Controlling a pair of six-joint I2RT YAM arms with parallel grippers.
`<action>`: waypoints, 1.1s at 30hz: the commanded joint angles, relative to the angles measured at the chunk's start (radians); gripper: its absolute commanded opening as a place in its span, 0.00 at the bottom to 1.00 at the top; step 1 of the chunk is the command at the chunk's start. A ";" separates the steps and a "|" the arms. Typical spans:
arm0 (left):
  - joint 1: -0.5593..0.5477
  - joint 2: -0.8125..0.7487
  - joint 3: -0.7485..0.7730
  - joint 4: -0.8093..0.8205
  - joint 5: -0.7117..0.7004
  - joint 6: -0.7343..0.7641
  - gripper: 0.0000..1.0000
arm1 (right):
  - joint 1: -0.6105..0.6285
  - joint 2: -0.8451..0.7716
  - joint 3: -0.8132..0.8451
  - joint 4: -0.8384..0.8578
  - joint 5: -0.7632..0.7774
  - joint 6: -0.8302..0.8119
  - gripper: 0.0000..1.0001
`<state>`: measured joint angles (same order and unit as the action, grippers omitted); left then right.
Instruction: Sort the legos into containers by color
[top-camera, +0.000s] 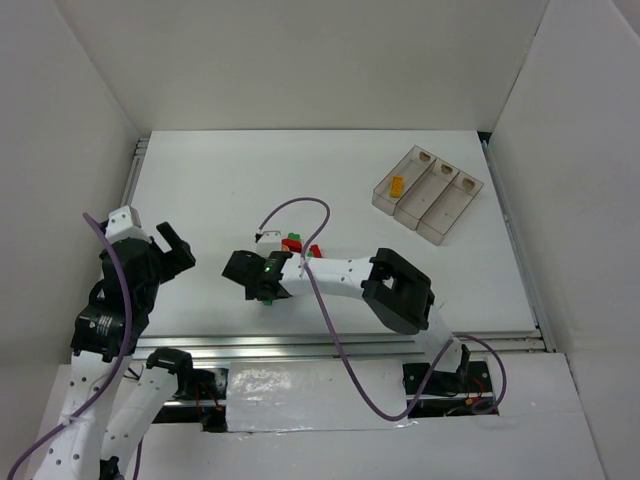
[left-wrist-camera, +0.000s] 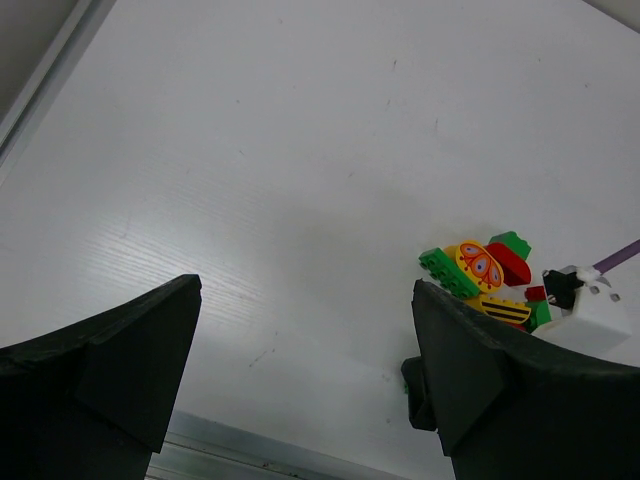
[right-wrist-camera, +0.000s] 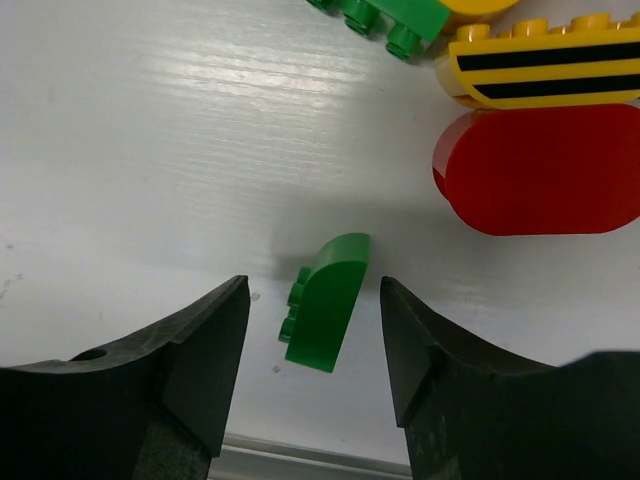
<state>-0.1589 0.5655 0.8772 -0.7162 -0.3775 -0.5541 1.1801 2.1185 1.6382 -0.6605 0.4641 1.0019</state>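
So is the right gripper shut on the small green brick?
Open, not shut. In the wrist view the right gripper has its fingers either side of the small green brick, white table showing in both gaps.

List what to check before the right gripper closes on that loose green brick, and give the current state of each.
1. Green brick between the fingers of the right gripper: ok, though it lies skewed to them.
2. Contact on the brick: not ok, a gap shows on each side.
3. Red brick clear of the grasp: ok, it is apart from the green one and outside the fingers.
4. Left gripper out of the way: ok, it is open over bare table.
5. Compartment for green in the tray: cannot tell, since only a yellow brick shows, in one end compartment.
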 joint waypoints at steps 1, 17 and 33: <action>-0.002 -0.012 0.019 0.017 -0.009 -0.003 0.99 | 0.003 0.026 0.035 -0.027 0.018 0.035 0.62; -0.002 -0.033 0.016 0.023 0.002 0.002 1.00 | -0.006 -0.252 -0.142 0.188 -0.058 -0.123 0.00; -0.004 -0.030 0.013 0.029 0.015 0.010 0.99 | -0.851 -0.404 -0.081 -0.036 0.030 -0.324 0.00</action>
<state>-0.1589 0.5411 0.8772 -0.7174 -0.3687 -0.5533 0.4000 1.6730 1.5093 -0.6144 0.4740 0.7269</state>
